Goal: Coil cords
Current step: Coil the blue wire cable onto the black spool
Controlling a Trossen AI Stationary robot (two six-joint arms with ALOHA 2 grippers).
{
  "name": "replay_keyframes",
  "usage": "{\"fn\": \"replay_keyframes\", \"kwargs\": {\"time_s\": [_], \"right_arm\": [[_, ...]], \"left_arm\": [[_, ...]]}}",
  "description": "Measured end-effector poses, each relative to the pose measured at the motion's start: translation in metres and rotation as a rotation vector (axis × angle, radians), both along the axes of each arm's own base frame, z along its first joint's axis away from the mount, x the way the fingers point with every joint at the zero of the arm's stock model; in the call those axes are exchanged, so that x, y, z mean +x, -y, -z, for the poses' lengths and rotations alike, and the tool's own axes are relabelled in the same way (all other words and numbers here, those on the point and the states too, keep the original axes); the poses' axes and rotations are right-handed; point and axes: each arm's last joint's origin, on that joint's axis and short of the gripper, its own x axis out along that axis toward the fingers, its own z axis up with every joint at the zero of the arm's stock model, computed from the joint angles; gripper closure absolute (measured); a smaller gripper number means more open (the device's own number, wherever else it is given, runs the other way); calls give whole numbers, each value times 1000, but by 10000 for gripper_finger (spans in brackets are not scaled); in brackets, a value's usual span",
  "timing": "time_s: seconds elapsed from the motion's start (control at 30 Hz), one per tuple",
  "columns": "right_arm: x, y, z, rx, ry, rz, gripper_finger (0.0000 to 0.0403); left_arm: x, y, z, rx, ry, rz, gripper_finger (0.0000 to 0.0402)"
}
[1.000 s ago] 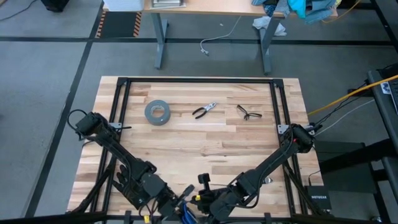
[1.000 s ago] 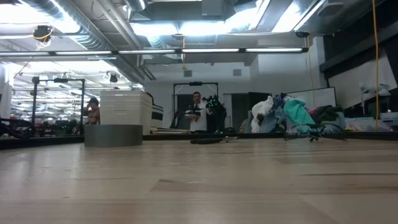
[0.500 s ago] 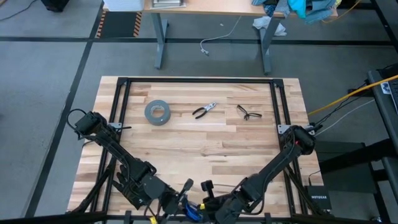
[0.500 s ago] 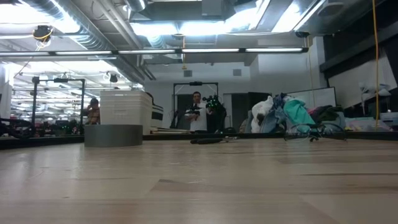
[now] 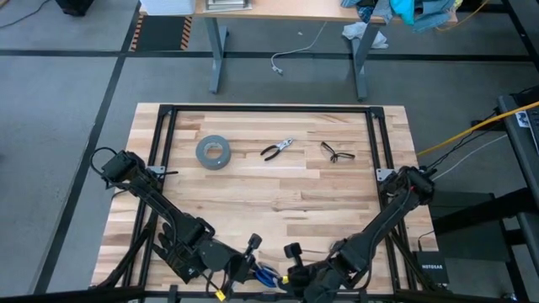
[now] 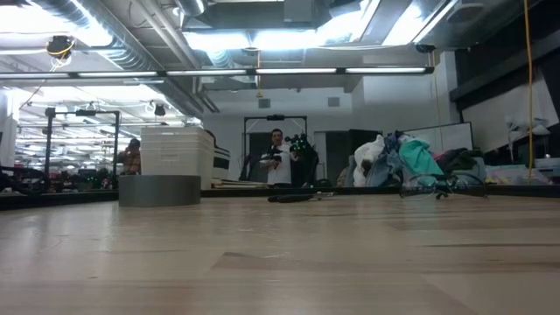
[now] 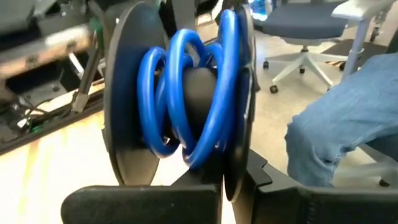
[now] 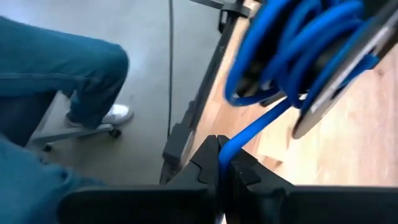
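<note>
A grey tape roll [image 5: 213,151] lay on the wooden table [image 5: 278,198], with pliers [image 5: 276,149] beside it and what looked like folded glasses [image 5: 336,152] farther along. A white cable [image 5: 295,49] trailed on the floor beyond.

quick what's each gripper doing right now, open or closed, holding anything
Left gripper: shut on the black spool wound with blue cord.
Right gripper: shut on the blue cord's free end.

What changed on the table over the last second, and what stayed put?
At the near edge, the left gripper shifted lower and slightly away from the edge and the right gripper slightly rightward, both staying shut on the blue cord: left on its spool, right on the free end. The tape roll, pliers and glasses did not move.
</note>
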Motion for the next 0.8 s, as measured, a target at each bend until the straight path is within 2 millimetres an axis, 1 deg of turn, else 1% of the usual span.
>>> {"fn": "replay_keyframes", "kwargs": {"time_s": [0.17, 0.37, 0.47, 0.6, 0.7, 0.8], "right_arm": [[-6, 2, -7, 6, -14, -34, 402], [-8, 10, -21, -43, 32, -51, 402], [-5, 16, -31, -75, 38, -45, 402], [4, 25, -42, -85, 66, -37, 402], [10, 32, -45, -97, 73, -39, 402], [15, 38, -45, -98, 65, -41, 402]], "left_arm": [[0, -2, 2, -9, -32, -15, 401], [0, -4, 6, -15, -83, -29, 401], [2, -6, 5, -30, -78, -18, 402], [4, -7, 4, -53, -75, -16, 401], [6, -8, 7, -67, -88, -13, 401], [6, -8, 9, -66, -101, -14, 401]]}}
